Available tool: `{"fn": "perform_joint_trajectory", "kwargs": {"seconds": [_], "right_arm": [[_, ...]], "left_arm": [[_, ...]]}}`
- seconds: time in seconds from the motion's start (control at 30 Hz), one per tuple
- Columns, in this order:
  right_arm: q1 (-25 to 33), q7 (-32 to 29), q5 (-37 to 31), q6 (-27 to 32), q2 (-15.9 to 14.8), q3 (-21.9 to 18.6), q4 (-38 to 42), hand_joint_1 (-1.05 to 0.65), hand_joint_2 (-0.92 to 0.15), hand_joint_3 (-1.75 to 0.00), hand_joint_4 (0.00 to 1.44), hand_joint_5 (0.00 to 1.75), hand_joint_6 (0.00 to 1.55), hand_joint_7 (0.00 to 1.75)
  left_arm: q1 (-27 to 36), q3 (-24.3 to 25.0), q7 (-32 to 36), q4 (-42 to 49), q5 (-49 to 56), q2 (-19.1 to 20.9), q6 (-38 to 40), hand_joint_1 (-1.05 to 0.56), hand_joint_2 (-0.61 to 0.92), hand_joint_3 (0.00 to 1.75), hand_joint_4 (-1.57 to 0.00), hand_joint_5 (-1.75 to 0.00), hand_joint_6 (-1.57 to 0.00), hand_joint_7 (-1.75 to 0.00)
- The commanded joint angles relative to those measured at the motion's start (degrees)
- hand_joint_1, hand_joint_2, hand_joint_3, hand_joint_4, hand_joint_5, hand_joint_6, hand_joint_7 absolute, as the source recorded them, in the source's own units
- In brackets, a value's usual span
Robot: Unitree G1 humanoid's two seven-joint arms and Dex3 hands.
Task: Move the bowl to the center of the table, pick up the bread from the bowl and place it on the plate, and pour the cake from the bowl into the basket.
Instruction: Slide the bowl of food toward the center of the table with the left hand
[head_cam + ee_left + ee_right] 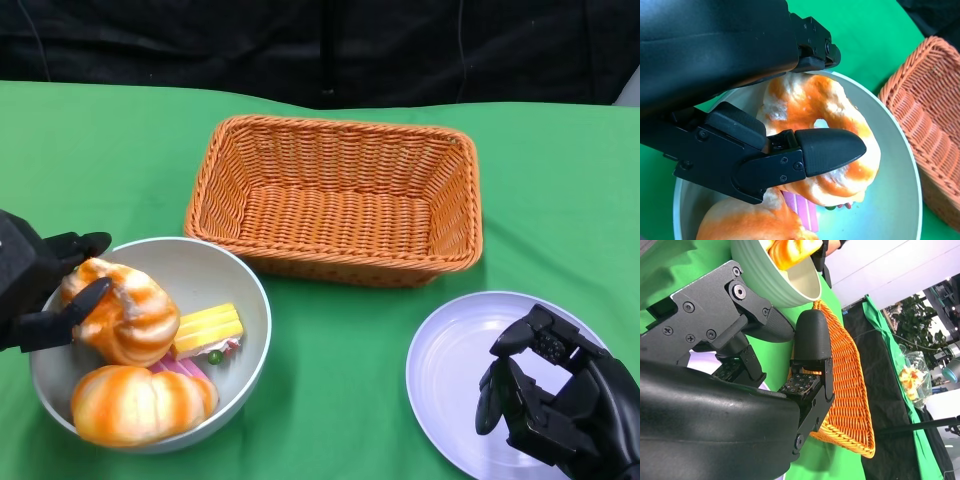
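My left hand (40, 285), at the lower left of the head view, is at the upper bread (122, 310), with one finger over it, over the near-left side of the bowl (240, 272). The left wrist view shows one black finger (827, 150) lying across the loaf's glazed side and the shell above it. A second bread (135, 403) lies lower in the bowl, touching the first, and the cake (207, 331), a yellow-and-pink slice, sits beside them toward the bowl's middle.

I judge the bread light and soft, likely to dent under a hard squeeze, and its glaze looks smooth enough to slip. A broad hold across its fattest part seems safest. The cake looks small and light; it should slide out when the bowl tips. The bowl looks stiff and smooth, best gripped at the rim.

My right hand (560, 395) hangs over the plate (450, 345) at the lower right, fingers curled in loosely with nothing in them. The basket (340, 200) stands in the upper middle, just beside the bowl.

The loaf's underside is hidden, along with any contact my thumb makes there, so I cannot tell whether I am pinching it, or how firmly. The cake is half covered by bread, and the plate's near edge is cut off.
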Motion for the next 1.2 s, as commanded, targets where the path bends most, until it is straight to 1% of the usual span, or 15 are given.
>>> {"fn": "perform_joint_trajectory", "kwargs": {"seconds": [0.03,0.13,0.33,0.47,0.57,0.67,0.8,0.97,1.07,1.2], "right_arm": [[0.36,0.8,0.0,-1.34,-0.35,-0.41,0.01,-0.14,-0.57,-1.14,0.85,1.75,0.74,1.58],[0.36,0.74,-0.03,-1.27,-0.34,-0.45,-0.06,-0.15,-0.57,-1.14,0.85,1.75,0.74,1.58],[0.43,0.28,0.08,-0.69,-0.22,-0.49,-0.49,-0.15,-0.57,-1.14,0.85,1.75,0.75,1.58],[0.48,0.59,0.04,-1.12,-0.25,-0.44,-0.39,-0.14,-0.58,-1.14,0.85,1.75,0.75,1.58],[0.49,0.47,0.23,-0.87,-0.17,-0.48,-0.56,-0.14,-0.57,-1.14,0.85,1.75,0.74,1.57],[0.51,0.76,0.16,-1.28,-0.22,-0.46,-0.42,-0.14,-0.57,-1.14,0.85,1.75,0.74,1.57],[0.69,0.43,0.04,-1.07,-0.14,-0.36,-0.8,-0.14,-0.57,-1.14,0.85,1.75,0.75,1.57],[0.77,0.37,0.17,-0.87,-0.12,-0.31,-1.14,-0.14,-0.58,-1.14,0.86,1.75,0.75,1.57],[0.81,0.46,-0.04,-1.15,-0.18,-0.24,-1.1,-0.14,-0.58,-1.15,0.85,1.75,0.75,1.57],[0.76,0.74,-0.07,-1.5,-0.23,-0.28,-0.83,-0.15,-0.58,-1.15,0.84,1.75,0.74,1.58]], "left_arm": [[0.48,-0.47,-0.38,-2.0,0.78,1.4,0.72,-1.03,0.92,0.79,-0.08,-0.02,-0.14,0.0],[0.73,-0.16,-0.79,-3.24,-0.15,0.68,2.13,-1.04,0.92,0.78,-0.08,-0.01,-0.15,0.0],[1.1,-0.4,-1.41,-5.91,-1.41,-0.6,4.12,-0.97,0.92,0.79,-0.09,-0.02,-0.15,-0.01],[1.23,-0.02,-1.63,-7.24,-3.59,-2.16,6.16,-0.96,0.92,0.77,-0.07,-0.01,-0.15,0.0],[1.11,0.46,-1.89,-7.64,-5.5,-3.42,7.57,-0.94,0.92,0.76,-0.01,0.0,-0.15,0.0],[1.38,-0.3,-2.61,-8.39,-5.95,-3.68,6.91,-0.93,0.92,0.76,0.0,0.0,-0.14,0.0],[1.43,-1.64,-3.42,-9.78,-5.59,-3.64,7.5,-0.96,0.92,0.77,-0.02,-0.01,-0.15,-0.01],[1.81,-2.74,-3.03,-12.11,-5.97,-4.49,10.1,-0.95,0.92,0.78,-0.02,-0.01,-0.15,0.0],[2.04,-2.96,-2.57,-12.37,-6.1,-5.51,10.01,-0.95,0.92,0.78,-0.02,-0.01,-0.15,-0.01],[2.46,-2.77,-2.58,-10.81,-6.69,-7.37,5.68,-0.89,0.92,0.78,-0.04,-0.02,-0.14,0.0]]}}
